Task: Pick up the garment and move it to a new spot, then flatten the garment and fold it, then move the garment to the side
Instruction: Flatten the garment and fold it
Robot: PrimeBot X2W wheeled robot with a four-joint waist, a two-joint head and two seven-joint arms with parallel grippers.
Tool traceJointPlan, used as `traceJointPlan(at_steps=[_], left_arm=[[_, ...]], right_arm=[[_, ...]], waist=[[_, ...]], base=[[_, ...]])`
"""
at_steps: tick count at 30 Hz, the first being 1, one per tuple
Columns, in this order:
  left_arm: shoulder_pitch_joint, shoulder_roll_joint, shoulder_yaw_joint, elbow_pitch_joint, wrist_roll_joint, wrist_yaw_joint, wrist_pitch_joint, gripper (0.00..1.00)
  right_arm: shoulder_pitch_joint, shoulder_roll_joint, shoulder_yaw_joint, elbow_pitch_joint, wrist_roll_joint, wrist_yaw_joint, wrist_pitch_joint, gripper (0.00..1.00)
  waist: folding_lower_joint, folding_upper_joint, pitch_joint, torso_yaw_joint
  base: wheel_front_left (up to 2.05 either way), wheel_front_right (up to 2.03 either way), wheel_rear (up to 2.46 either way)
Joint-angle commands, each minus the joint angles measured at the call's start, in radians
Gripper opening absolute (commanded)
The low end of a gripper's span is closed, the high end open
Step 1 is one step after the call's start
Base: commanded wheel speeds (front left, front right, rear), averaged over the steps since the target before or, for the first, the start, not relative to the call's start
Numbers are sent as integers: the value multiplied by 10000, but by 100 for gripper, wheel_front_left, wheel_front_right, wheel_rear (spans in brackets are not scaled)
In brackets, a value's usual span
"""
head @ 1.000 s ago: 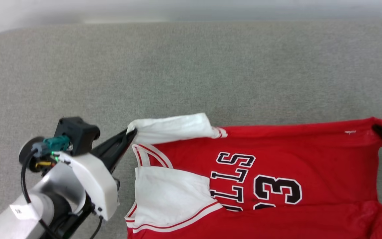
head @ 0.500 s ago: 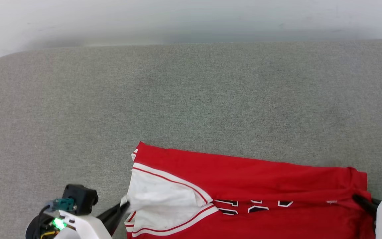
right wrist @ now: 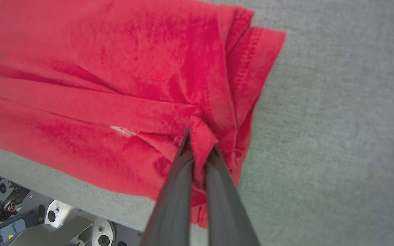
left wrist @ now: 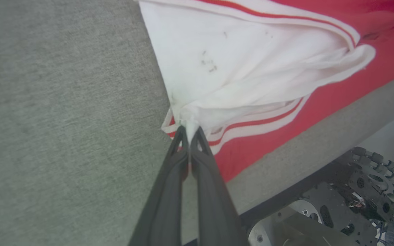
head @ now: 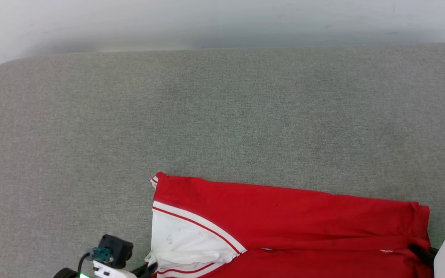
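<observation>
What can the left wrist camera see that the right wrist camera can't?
Left wrist camera: a white sleeve with red stripes, pinched by the shut left gripper. Right wrist camera: a bunched red hem, pinched by the shut right gripper. Both: the red shirt lying on the grey cushion, with the robot's metal base below the cushion's edge.

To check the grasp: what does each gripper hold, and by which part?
Both hold the garment: the left gripper pinches the white sleeve's corner, the right gripper red cloth near the hem.
</observation>
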Motion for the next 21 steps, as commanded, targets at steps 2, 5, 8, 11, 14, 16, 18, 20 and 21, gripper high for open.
traceJointPlan(at_steps=[2,5,8,11,14,16,18,20,21], left_arm=[[-155,-173,-132,252,63,-133,-73,0],[-199,-326,-240,571,86,-225,-161,48],[-187,-407,-239,804,121,-284,-398,100],[-212,-528,-101,892,149,-310,-832,100],[-256,-655,176,838,129,-280,-1516,100],[-314,-787,439,709,200,-185,-2111,100],[-266,-928,703,594,176,-101,-2735,100],[-284,-971,1028,552,396,71,-3477,100],[-257,-1014,1140,572,508,168,-3832,100]], right_arm=[[-176,-104,216,142,157,-5,-201,0],[-318,-186,418,265,207,-5,-541,50],[-328,-151,532,528,255,-5,-802,100],[-463,-209,559,485,427,-5,-997,100],[-504,-289,478,303,633,-5,-1088,100],[-556,-292,268,57,770,-5,-1218,100],[-519,-97,-59,-156,1061,-5,-1323,100],[-426,73,-425,-317,1280,-5,-1279,100],[-359,145,-599,-387,1287,-5,-1250,100]], waist=[[0,0,-7,2],[0,0,-61,-19],[0,0,-278,-63],[0,0,-551,-108],[0,0,-811,-172],[0,0,-933,-187],[0,0,-1056,-196],[0,0,-1125,-204],[0,0,-1146,-206]], base=[[0,0,0],[0,0,0],[0,0,0],[0,0,0],[0,0,0],[0,0,0],[0,0,0],[0,0,0],[0,0,0]])
